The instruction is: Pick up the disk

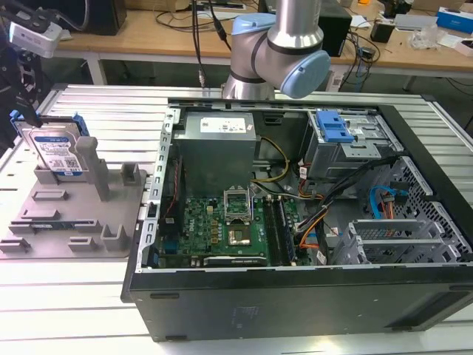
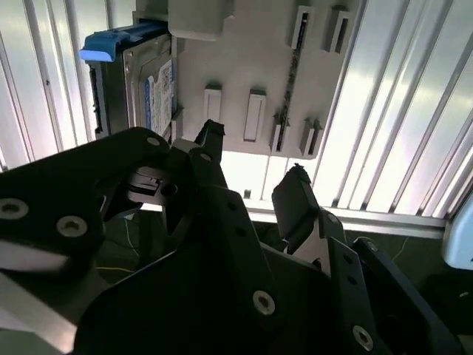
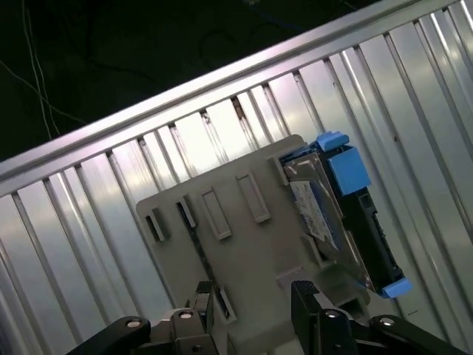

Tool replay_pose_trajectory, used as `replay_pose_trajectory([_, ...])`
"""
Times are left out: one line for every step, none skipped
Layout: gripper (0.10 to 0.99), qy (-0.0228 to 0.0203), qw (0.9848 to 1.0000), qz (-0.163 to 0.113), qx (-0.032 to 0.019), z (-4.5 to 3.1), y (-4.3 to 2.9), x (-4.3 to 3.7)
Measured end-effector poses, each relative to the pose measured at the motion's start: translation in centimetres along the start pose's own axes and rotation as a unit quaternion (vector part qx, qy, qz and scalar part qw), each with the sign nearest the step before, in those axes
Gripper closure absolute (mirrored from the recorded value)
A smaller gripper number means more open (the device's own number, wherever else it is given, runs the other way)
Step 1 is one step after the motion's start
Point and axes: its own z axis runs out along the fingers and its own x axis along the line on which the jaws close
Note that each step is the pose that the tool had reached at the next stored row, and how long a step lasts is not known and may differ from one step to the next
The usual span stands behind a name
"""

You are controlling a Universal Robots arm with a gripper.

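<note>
- Ribbed table [image 1: 74, 310] holds fixture [image 1: 81, 214], disk [image 1: 55, 151] standing in it
- Gripper [image 2: 253, 159] over fixture, spread wide, empty
- Disk likely stiff, dense, slick; pinch flat faces near top

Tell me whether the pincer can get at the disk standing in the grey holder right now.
Probably yes. The disk stands on edge in the grey holder, its upper edge bare, and the open pincer hangs above the holder with nothing between them.
</note>
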Motion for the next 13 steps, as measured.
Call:
replay_pose_trajectory([0.545,-0.0001,1.0000,-0.007,0.0008,0.02,0.00,0.00])
replay_pose_trajectory([0.545,0.0000,0.9999,-0.015,0.0014,0.04,0.00,0.00])
replay_pose_trajectory([0.545,0.0000,0.9997,-0.023,0.0016,0.04,0.00,0.00])
replay_pose_trajectory([0.545,0.0004,0.9994,-0.034,0.0017,0.06,0.00,0.01])
replay_pose_trajectory([0.545,0.0006,0.9991,-0.042,0.0017,0.08,0.00,0.01])
replay_pose_trajectory([0.545,0.0008,0.9987,-0.051,0.0017,0.10,0.00,0.00])
replay_pose_trajectory([0.545,0.0011,0.9982,-0.061,0.0017,0.11,0.00,0.00])
replay_pose_trajectory([0.545,0.0013,0.9975,-0.070,0.0017,0.13,0.00,0.00])
replay_pose_trajectory([0.545,0.0015,0.9967,-0.081,0.0017,0.15,0.00,0.00])
replay_pose_trajectory([0.545,0.0018,0.9951,-0.099,0.0016,0.20,0.00,0.00])
replay_pose_trajectory([0.545,0.0020,0.9932,-0.117,0.0015,0.26,0.00,0.00])
replay_pose_trajectory([0.545,0.0022,0.9920,-0.126,0.0014,0.29,0.00,0.00])
replay_pose_trajectory([0.545,0.0024,0.9905,-0.137,0.0014,0.33,0.00,0.00])
